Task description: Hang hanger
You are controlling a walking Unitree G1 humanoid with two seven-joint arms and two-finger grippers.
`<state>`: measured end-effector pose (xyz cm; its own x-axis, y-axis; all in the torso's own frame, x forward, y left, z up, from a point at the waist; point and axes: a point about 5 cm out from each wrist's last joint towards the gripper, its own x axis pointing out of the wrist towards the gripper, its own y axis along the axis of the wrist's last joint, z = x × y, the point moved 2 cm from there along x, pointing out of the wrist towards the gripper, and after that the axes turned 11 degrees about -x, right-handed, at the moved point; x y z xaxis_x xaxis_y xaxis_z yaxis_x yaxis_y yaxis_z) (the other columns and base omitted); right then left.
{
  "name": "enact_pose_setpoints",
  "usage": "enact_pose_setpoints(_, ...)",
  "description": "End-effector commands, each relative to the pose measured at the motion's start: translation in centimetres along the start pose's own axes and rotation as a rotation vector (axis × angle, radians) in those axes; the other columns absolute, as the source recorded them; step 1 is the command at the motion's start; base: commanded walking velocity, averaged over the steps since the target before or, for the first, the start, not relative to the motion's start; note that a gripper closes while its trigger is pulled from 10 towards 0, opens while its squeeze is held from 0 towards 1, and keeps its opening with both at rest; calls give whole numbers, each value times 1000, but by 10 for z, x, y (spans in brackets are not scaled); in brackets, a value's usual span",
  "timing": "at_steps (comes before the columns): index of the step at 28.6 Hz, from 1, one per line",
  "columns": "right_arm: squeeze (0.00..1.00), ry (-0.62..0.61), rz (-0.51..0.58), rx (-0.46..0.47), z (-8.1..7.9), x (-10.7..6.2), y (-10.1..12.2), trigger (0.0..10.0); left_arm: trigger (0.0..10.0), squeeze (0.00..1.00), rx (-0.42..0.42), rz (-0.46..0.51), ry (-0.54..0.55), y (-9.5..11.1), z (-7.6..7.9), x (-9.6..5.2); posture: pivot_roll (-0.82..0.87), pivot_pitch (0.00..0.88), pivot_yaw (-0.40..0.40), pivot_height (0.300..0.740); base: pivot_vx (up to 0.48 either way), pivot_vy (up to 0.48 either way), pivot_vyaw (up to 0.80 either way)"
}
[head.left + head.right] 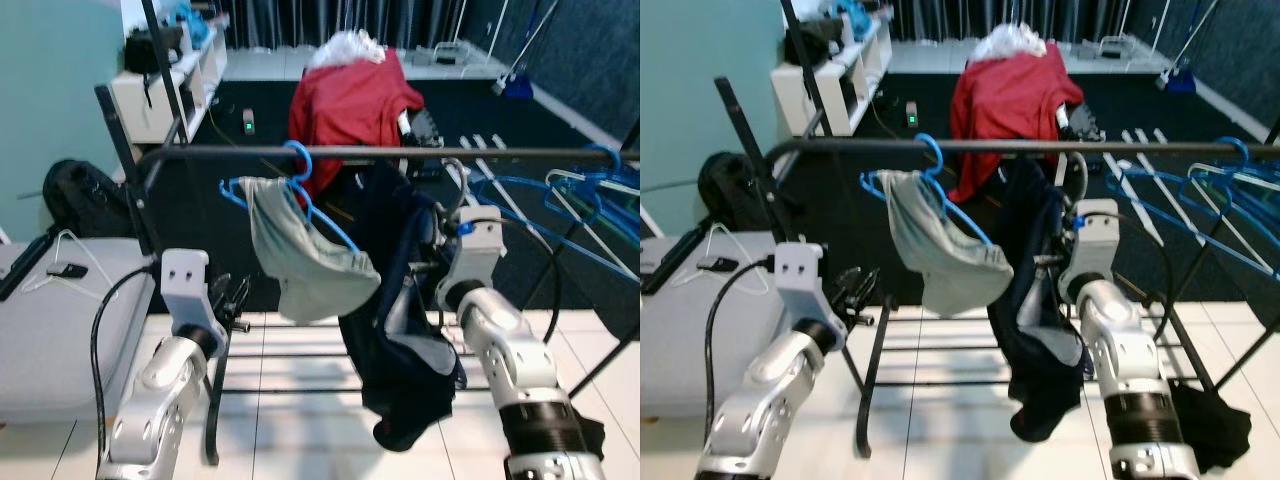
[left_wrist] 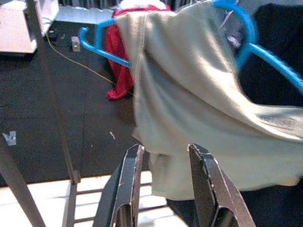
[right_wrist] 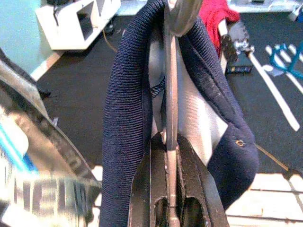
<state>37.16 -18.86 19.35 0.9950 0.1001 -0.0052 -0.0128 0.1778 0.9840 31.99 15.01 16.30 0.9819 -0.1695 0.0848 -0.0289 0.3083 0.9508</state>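
A dark clothes rail (image 1: 400, 152) runs across in front of me. A blue hanger (image 1: 300, 160) hangs on it, with a grey garment (image 1: 305, 255) draped over it. My left gripper (image 2: 163, 156) is open just below and in front of that grey garment (image 2: 203, 94), with nothing between its fingers. My right gripper (image 3: 170, 142) is shut on the thin silver hanger (image 3: 171, 71) that carries a navy garment (image 1: 400, 330). This bundle hangs just under the rail, to the right of the blue hanger. The silver hanger's hook shows above the navy cloth, but I cannot tell if it rests on the rail.
Several blue hangers (image 1: 590, 190) hang at the rail's right end. A red garment (image 1: 350, 100) is piled behind the rack. The rack's lower bars (image 1: 300, 360) cross near the floor. A grey surface (image 1: 50, 320) with a white wire hanger (image 1: 70, 260) lies at left.
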Motion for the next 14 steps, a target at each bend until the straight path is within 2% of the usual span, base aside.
enact_pose_setpoints(1,0,11,40,22,0,2,14,10000,10000,0,22,-35,3,-7,-2,-4,14,106,-36,740,0,0,0)
enact_pose_setpoints(11,0,-23,70,47,12,3,24,10000,10000,0,34,-36,-6,-8,-1,-6,15,100,-34,740,0,0,0)
enact_pose_setpoints(14,0,-46,54,77,22,4,25,10000,10000,0,35,-42,-12,-9,-1,-6,15,95,-32,740,0,0,0)
